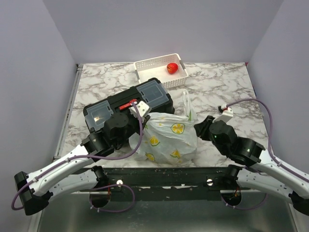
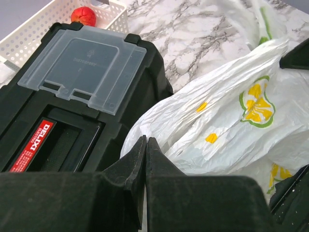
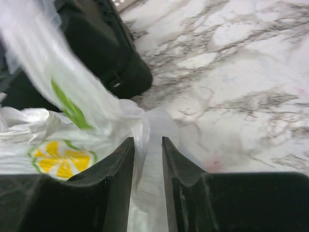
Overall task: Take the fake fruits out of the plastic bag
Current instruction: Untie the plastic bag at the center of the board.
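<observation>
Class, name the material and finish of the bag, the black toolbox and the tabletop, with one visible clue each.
Plastic bag: thin translucent film, crinkled, glossy. Toolbox: likely hard moulded plastic, matt black, clear lid panels. Tabletop: marble-look grey veining; stone or laminate, cannot tell.

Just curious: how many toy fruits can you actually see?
1: a red fruit in the white basket at the back. Others may be hidden inside the plastic bag.

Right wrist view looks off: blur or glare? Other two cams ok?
Right wrist: blur, not glare; the plastic bag is smeared at upper left and the marble tabletop is mildly soft. Left wrist: sharp, with the red label on the black toolbox readable. Top external: even light, crisp, no harsh shadows.
</observation>
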